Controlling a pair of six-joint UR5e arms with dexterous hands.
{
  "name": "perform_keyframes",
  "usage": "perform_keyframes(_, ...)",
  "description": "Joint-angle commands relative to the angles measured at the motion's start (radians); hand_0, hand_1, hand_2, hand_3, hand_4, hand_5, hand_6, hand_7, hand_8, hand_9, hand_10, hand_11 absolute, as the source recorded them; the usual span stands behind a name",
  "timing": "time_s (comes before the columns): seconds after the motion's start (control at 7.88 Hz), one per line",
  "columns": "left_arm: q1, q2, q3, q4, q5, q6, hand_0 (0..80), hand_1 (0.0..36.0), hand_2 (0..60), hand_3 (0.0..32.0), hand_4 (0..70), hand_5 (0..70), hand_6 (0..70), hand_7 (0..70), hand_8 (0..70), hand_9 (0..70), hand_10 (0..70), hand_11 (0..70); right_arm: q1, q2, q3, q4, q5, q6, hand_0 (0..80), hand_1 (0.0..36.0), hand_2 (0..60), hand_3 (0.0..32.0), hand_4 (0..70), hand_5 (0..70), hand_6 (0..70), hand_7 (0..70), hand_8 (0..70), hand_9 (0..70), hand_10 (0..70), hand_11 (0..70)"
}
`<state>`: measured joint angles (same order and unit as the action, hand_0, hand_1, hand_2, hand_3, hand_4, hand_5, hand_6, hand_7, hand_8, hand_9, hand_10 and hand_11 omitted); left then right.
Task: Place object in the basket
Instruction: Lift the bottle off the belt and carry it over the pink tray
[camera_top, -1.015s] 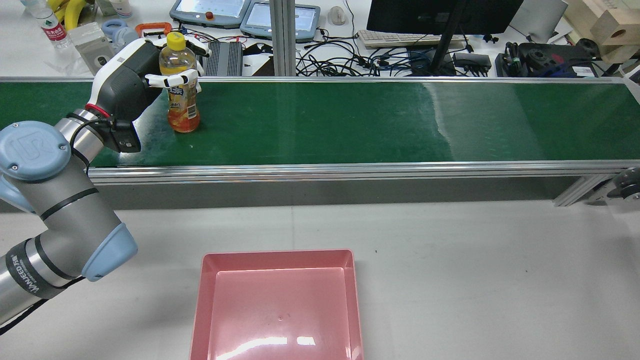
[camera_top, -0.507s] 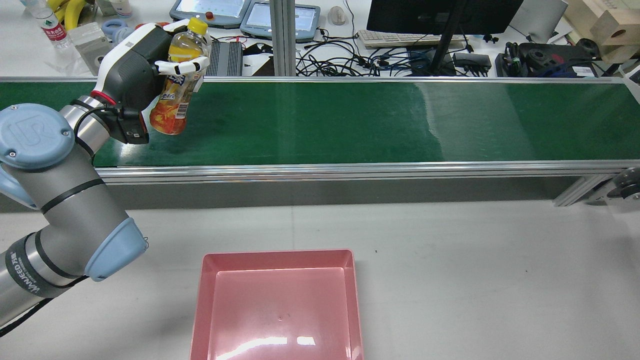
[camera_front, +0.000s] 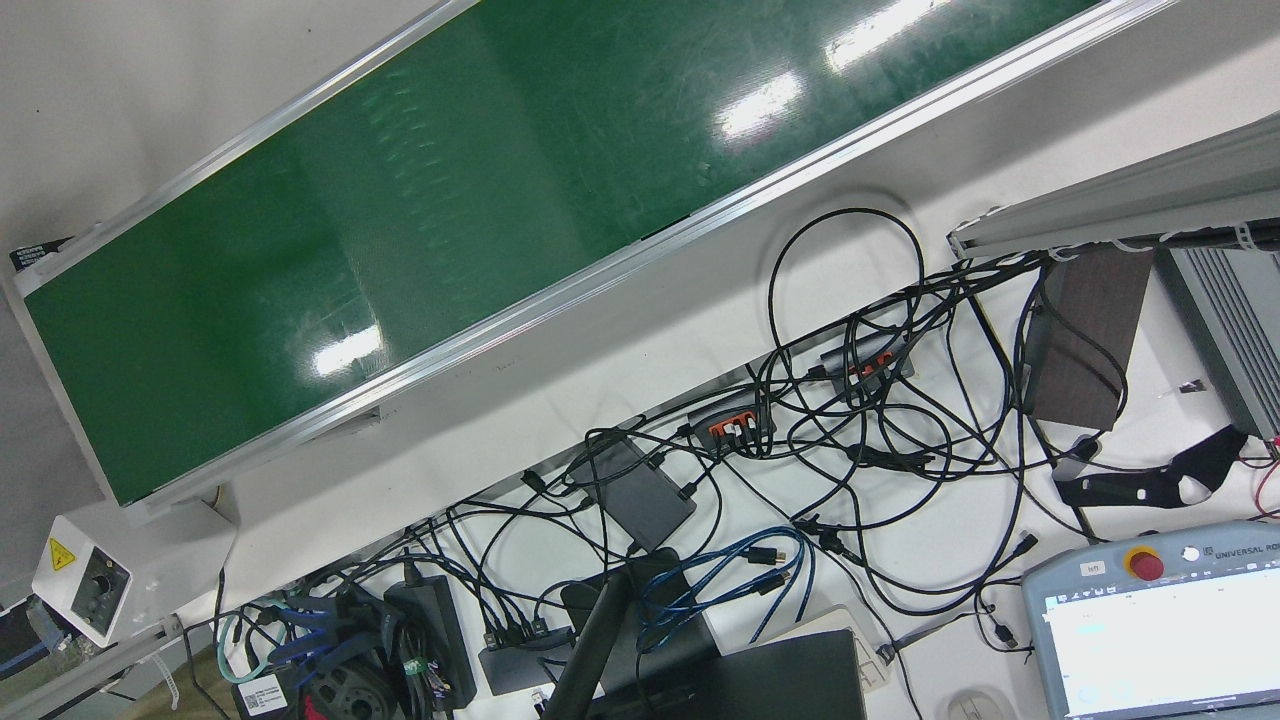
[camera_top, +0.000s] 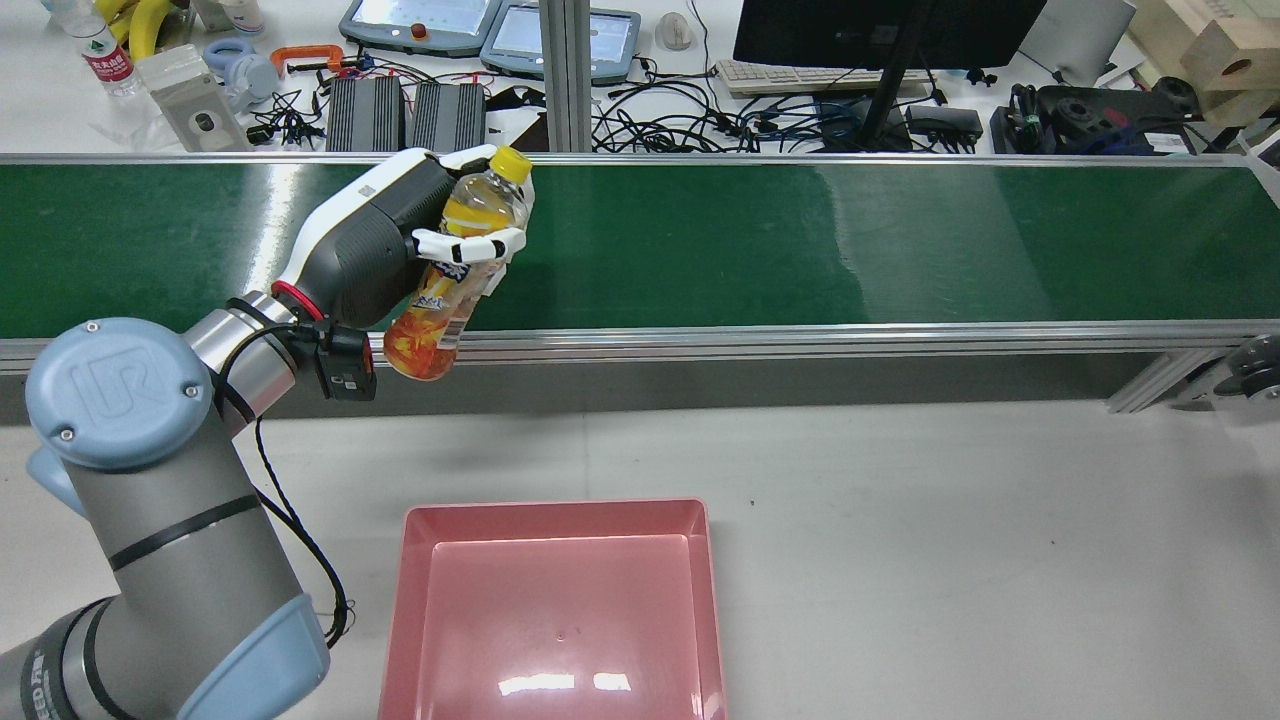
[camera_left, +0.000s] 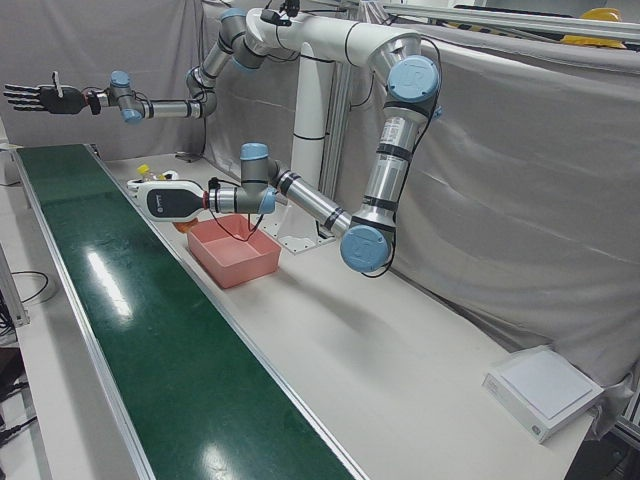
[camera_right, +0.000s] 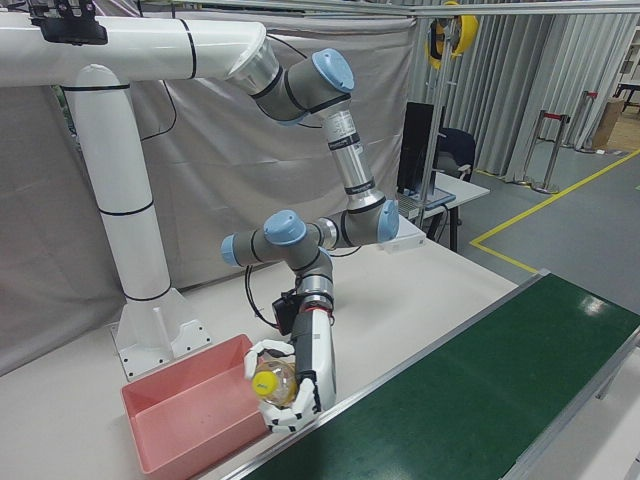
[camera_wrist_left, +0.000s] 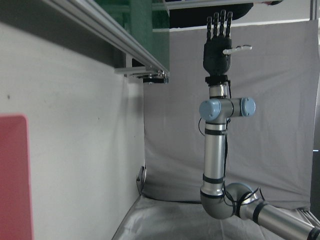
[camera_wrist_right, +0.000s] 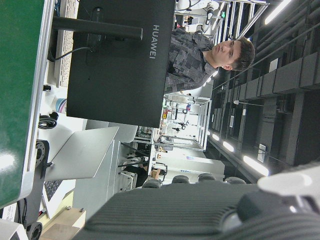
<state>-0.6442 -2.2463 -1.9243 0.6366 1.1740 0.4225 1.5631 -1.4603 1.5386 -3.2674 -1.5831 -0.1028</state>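
A clear bottle (camera_top: 455, 270) of orange drink with a yellow cap is tilted in the air over the near rail of the green conveyor belt (camera_top: 800, 245). My left hand (camera_top: 400, 240) is shut on it around the middle, cap pointing up and away. In the right-front view the same left hand (camera_right: 305, 385) holds the bottle (camera_right: 275, 380) just beside the pink basket (camera_right: 190, 410). The basket (camera_top: 555, 610) lies empty on the white table, nearer than the bottle and to its right. My right hand (camera_left: 40, 98) hangs high over the belt's far end, fingers spread, holding nothing.
Beyond the belt lie cables, power bricks, teach pendants (camera_top: 420, 22), a keyboard and a monitor (camera_top: 880, 30). The belt's aluminium rail (camera_top: 800, 340) runs between belt and table. A person (camera_wrist_right: 210, 55) stands behind the monitor in the right hand view.
The left hand lifted the bottle off the belt, tilted it, and carried it right and toward the near rail, closer to the basket.
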Motion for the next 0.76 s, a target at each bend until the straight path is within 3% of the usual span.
perform_keyframes(0.0, 0.154, 0.002, -0.177, 0.125, 0.048, 0.112, 40.5, 18.2, 60.0, 0.0, 29.2, 53.4, 49.0, 63.9, 56.2, 70.0, 58.7, 70.0, 0.0, -0.002, 0.0, 0.0, 0.0, 0.0, 0.0, 0.0, 0.0, 0.0, 0.0, 0.0, 0.0, 0.0, 0.0, 0.0, 0.0, 0.0)
perform_keyframes(0.25, 0.244, 0.002, -0.183, 0.13, 0.053, 0.151, 42.9, 19.5, 60.0, 0.0, 26.8, 51.2, 45.6, 61.2, 55.3, 70.0, 58.0, 70.0, 0.0, -0.002, -0.002, 0.0, 0.0, 0.0, 0.0, 0.0, 0.0, 0.0, 0.0, 0.0, 0.0, 0.0, 0.0, 0.0, 0.0, 0.0)
perform_keyframes(0.51, 0.317, -0.006, -0.183, 0.133, 0.044, 0.177, 42.9, 19.3, 60.0, 0.0, 28.0, 50.9, 46.6, 60.2, 53.5, 70.0, 54.3, 70.0, -0.002, -0.002, -0.002, 0.0, 0.0, 0.0, 0.0, 0.0, 0.0, 0.0, 0.0, 0.0, 0.0, 0.0, 0.0, 0.0, 0.0, 0.0)
perform_keyframes(0.63, 0.345, -0.006, -0.182, 0.136, 0.042, 0.186, 42.9, 17.0, 60.0, 0.0, 27.6, 46.2, 42.3, 54.4, 47.8, 65.6, 47.7, 67.7, -0.002, -0.002, -0.002, 0.0, 0.0, 0.0, 0.0, 0.0, 0.0, 0.0, 0.0, 0.0, 0.0, 0.0, 0.0, 0.0, 0.0, 0.0)
